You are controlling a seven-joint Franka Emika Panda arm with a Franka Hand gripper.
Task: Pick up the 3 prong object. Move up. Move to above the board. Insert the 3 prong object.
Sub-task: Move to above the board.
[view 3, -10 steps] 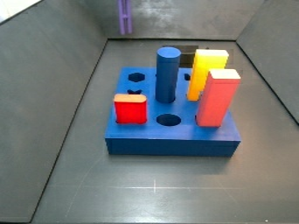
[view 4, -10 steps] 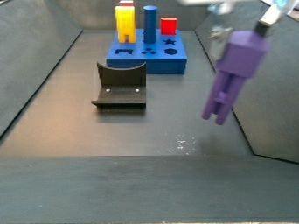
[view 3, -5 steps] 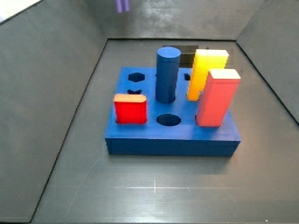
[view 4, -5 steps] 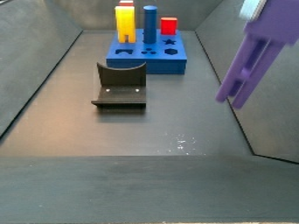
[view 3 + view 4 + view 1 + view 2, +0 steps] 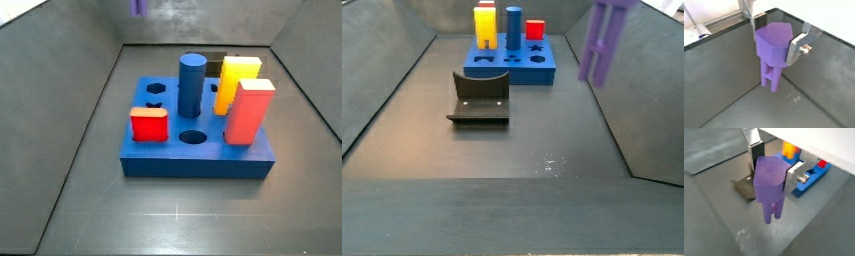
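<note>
**Purple piece held high over the grey floor**

Grey floor and sloping grey walls enclose the scene. On the floor sits the board (image 5: 198,140), a thick blue block, also visible far back in a side view (image 5: 510,62). It carries a blue cylinder (image 5: 193,85), a yellow block (image 5: 238,80), a salmon-red tall block (image 5: 250,112) and a short red block (image 5: 150,124); a round hole in its top face near the front edge stands empty. The fixture (image 5: 480,97), a dark bracket on its base plate, stands on the floor just in front of the board, apart from it.

In both wrist views the end effector (image 5: 778,37) (image 5: 774,169) pinches the solid head of the 3 prong object (image 5: 772,49) (image 5: 770,184), one silver finger (image 5: 801,41) pressed against each side, prongs pointing down and clear of the floor. In a side view the piece (image 5: 604,40) hangs upright near the top edge, beside the board rather than over it. Another side view shows only its prong tips (image 5: 140,6) at the top edge, well behind the board.
</note>
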